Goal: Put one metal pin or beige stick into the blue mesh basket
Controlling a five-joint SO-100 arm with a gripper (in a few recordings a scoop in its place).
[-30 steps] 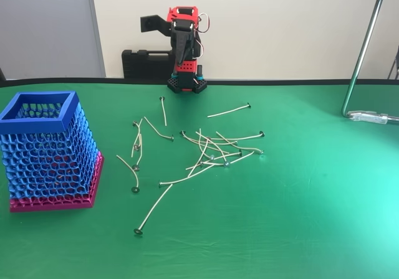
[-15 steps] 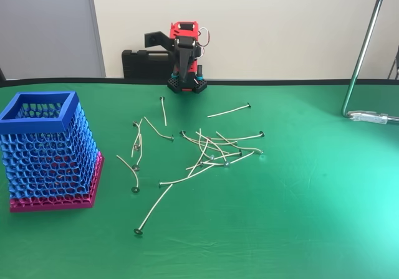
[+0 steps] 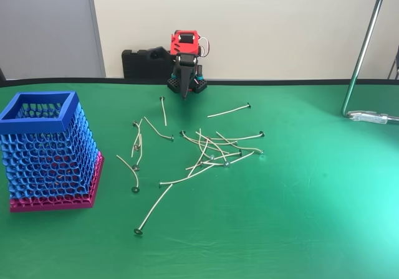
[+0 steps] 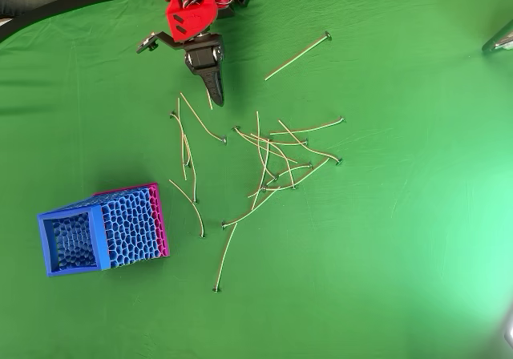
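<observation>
Metal pin [image 3: 163, 110] [image 4: 209, 97]: thin, pale beige, slightly bent, small dark round head; lies on green surface [image 3: 312, 198] [image 4: 401, 239] at far edge of the scatter, just in front of arm base in fixed view. Near end effector tip, but not touching it. Shorter than most others.

Other pins [image 3: 212, 151] [image 4: 276, 163]: many, same beige shafts w/ dark heads, some curved, criss-crossed in a loose pile mid-surface; a few lie apart, incl. one long one nearest the camera [image 3: 153, 212] [image 4: 225, 256] and one off to the right by itself [image 3: 229, 111] [image 4: 296, 56].

Blue mesh basket [image 3: 47, 151] [image 4: 100, 239]: tall, square, honeycomb mesh walls, solid darker blue rim, magenta base, wider at bottom. Upright at left in fixed view, well apart from pin pile. Inside looks empty from overhead, though mesh floor hard to read.

End effector [image 3: 184, 86] [image 4: 213, 90]: black fingers, red plastic body w/ wires, pointed down toward surface near far pin. Fingers read as one narrow dark wedge, seemingly clenched together, holding nothing visible.

Surface: green cloth, smooth, faint creases. Black case [image 3: 140, 64] behind arm against wall. Metal pole w/ clamp [image 3: 365, 73] at right. No readable writing or labels anywhere.
</observation>
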